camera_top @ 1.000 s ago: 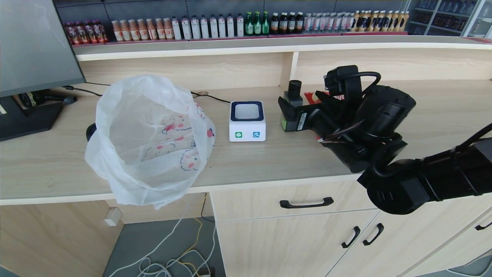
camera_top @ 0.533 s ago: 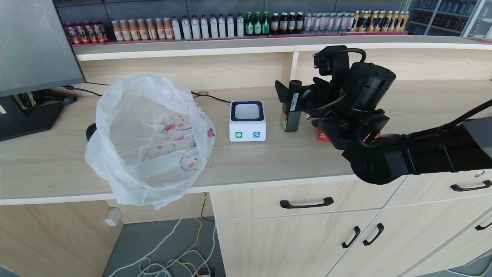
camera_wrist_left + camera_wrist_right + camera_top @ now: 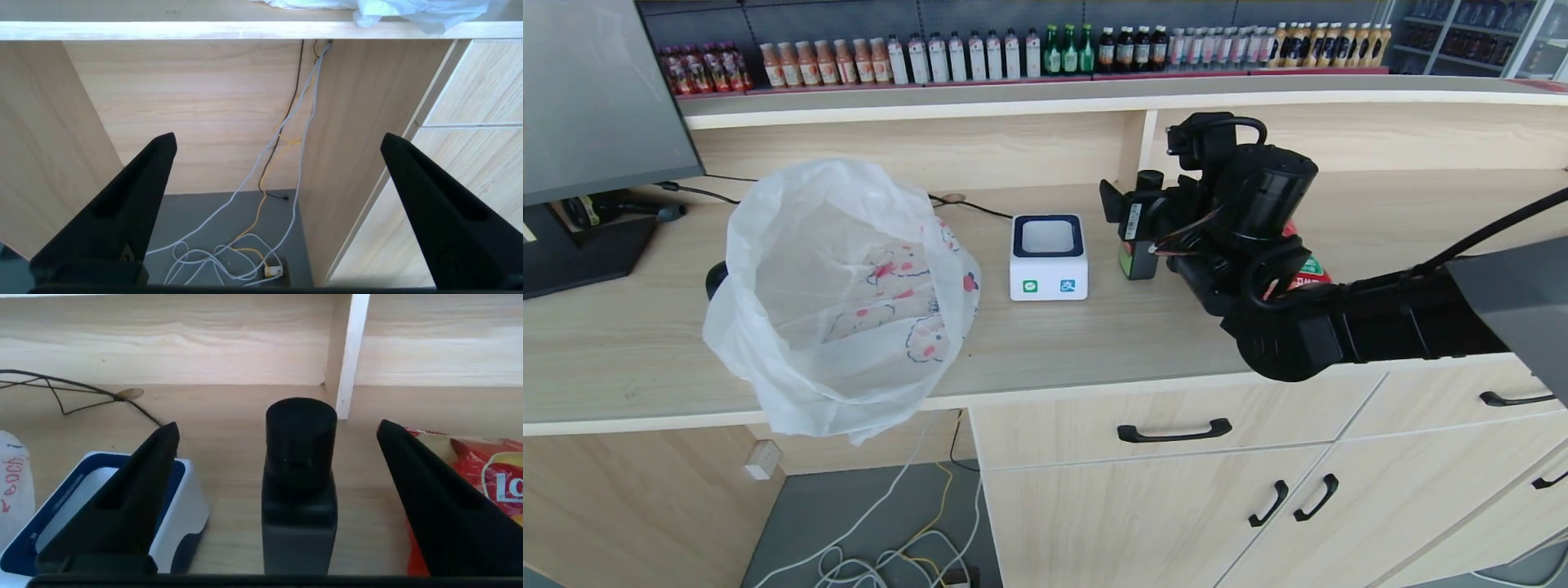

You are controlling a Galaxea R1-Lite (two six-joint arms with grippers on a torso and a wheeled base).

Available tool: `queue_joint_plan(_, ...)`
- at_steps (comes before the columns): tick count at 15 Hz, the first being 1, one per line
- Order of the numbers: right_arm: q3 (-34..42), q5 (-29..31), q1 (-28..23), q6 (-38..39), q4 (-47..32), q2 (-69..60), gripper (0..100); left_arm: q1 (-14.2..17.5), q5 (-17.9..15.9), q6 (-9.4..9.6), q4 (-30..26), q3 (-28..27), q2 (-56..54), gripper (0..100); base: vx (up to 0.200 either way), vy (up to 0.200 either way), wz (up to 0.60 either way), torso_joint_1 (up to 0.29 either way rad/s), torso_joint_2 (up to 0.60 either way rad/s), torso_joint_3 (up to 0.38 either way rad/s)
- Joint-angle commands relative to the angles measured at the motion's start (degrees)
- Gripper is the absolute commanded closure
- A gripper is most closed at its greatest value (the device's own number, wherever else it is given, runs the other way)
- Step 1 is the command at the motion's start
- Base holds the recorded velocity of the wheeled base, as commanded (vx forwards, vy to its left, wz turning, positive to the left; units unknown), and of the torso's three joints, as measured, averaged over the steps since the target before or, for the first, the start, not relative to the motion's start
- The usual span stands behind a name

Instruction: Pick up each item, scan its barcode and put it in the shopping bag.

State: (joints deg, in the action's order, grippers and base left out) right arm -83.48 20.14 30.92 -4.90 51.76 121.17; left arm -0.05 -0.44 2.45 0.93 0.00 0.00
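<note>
So the counter (image 3: 1094,343) is light wood and runs the full width, with a raised back ledge. Near left there's the bag (image 3: 841,294), mouth open, sagging over the front edge. Around the middle sits the scanner (image 3: 1048,257), a little white box with a dark-framed top. Just right of it a black bottle (image 3: 1134,253) stands upright, and further right lies a red chips pack (image 3: 1307,269). The monitor base (image 3: 572,253) is far left, and a thin cable (image 3: 968,204) runs along the back.
</note>
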Motion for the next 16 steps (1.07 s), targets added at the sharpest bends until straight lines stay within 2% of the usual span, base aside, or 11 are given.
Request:
queue_joint_plan(1,0.0,0.3,-0.1,1.4,0.1,1.6,0,0.0,0.0,0.01,0.0,0.0,0.0,0,0.000,0.000,0.00,0.000,0.00,0.000)
queue_joint_plan(8,-0.1,2.4,-0.1,4.3,0.4,3.7,0,0.0,0.0,0.01,0.0,0.0,0.0,0,0.000,0.000,0.00,0.000,0.00,0.000)
queue_joint_plan(11,-3.4,2.6,-0.6,4.3,0.4,5.7,0,0.0,0.0,0.01,0.0,0.0,0.0,0,0.000,0.000,0.00,0.000,0.00,0.000)
queue_joint_plan(16,-4.6,2.7,-2.2,4.3,0.4,6.5,0,0.0,0.0,0.01,0.0,0.0,0.0,0,0.000,0.000,0.00,0.000,0.00,0.000)
